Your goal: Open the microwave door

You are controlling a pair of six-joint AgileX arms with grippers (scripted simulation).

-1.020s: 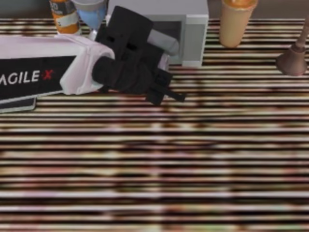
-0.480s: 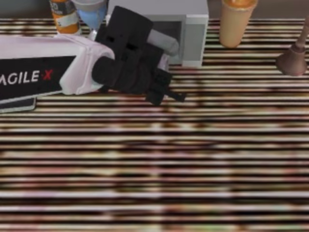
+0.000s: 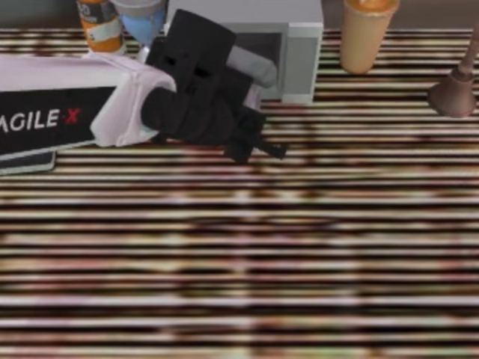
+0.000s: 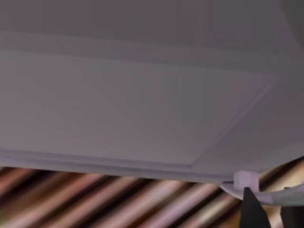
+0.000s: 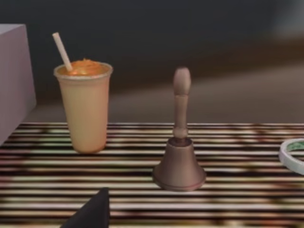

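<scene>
Striped table (image 3: 299,247), dark and pale bands running across, bare over most of its near part.

Left arm (image 3: 60,112), white shell with AGILEX lettering, reaches in from the table's left edge toward the far side. Its black wrist covers the front of the microwave.

Microwave (image 3: 299,45), light grey box, stands at the far edge, a little left of centre. Plain grey panel shows on its right end.

Microwave door (image 4: 118,109) fills the left wrist view: flat grey frame around a large window, seen from very close, striped table below it. A slim pale handle (image 4: 247,183) shows at the door's corner.

Left gripper (image 3: 258,142) is low, just in front of the microwave's front. In the wrist view 2 dark fingertips (image 4: 251,211) sit right at the handle. Whether they clamp it or stand apart: cannot tell.

Tan cup (image 5: 85,107) with a straw, orange fill, just right of the microwave.

Brown bell (image 5: 179,156), upright, right of the cup and apart from it.

Right gripper: only a dark tip (image 5: 92,211) shows in its own wrist view; state cannot be told.
</scene>
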